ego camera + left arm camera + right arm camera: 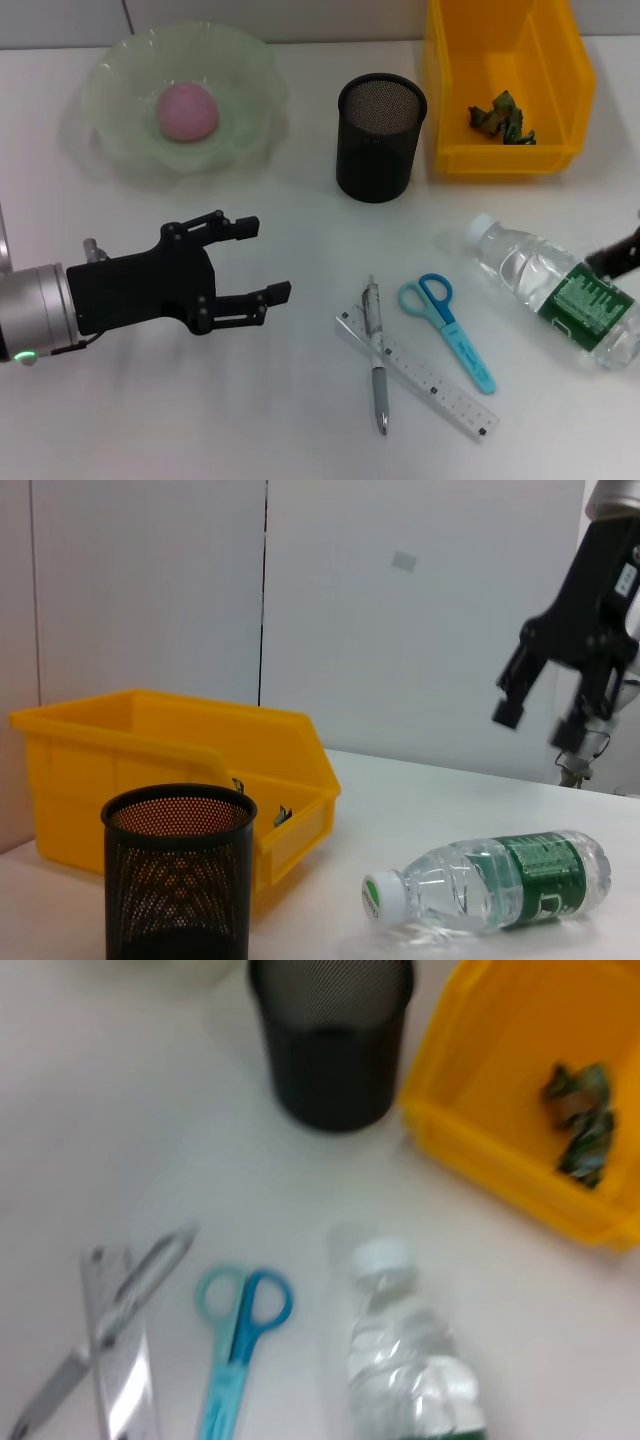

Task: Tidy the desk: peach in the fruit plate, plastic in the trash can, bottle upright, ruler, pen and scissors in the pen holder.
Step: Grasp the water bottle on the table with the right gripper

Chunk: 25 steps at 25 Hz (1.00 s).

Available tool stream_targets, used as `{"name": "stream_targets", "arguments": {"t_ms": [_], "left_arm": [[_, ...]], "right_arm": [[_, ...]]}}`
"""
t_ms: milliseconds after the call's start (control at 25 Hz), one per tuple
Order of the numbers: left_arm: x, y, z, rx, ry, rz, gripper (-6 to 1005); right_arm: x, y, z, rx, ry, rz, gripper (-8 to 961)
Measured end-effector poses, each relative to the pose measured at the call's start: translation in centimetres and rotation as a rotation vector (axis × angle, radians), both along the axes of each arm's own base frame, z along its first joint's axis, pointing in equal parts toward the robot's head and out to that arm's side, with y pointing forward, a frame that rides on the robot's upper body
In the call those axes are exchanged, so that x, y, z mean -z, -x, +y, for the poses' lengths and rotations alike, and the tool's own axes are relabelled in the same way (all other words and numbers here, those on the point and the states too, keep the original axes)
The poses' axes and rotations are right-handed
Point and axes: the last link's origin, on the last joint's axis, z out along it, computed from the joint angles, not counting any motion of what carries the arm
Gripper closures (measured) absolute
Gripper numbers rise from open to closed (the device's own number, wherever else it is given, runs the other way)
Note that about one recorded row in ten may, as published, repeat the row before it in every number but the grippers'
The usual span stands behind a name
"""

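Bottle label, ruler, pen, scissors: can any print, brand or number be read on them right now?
Bottle: the green label carries white print, too small to read.
Ruler: tick marks show, but no legible numbers.
Pen: no readable text.
Scissors: faint marking on the blue handle, unreadable.
Nothing can be quoted.

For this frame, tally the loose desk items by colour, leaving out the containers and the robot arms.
Pink: 1, peach
Green: 1, plastic scrap
Blue: 1, scissors
Clear: 2, bottle, ruler
Silver: 1, pen
Total: 6
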Motion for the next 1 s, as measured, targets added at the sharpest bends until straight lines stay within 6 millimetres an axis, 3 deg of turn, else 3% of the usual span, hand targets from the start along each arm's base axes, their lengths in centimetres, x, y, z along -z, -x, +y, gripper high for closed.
{"name": "stream_targets", "arguments": {"t_ms": [520,1000], "left_arm": [[0.1,0.1,-0.4,0.003,0.014,0.0,142],[0.3,-0.1,-0.2,0.009,0.018,-0.001,143]], "right_arm": [[3.3,-2.3,0.2,-0.147,0.129,-0.099,122],[5.7,-4.5,0.8,-0.048,0.145,-0.096,127]]}}
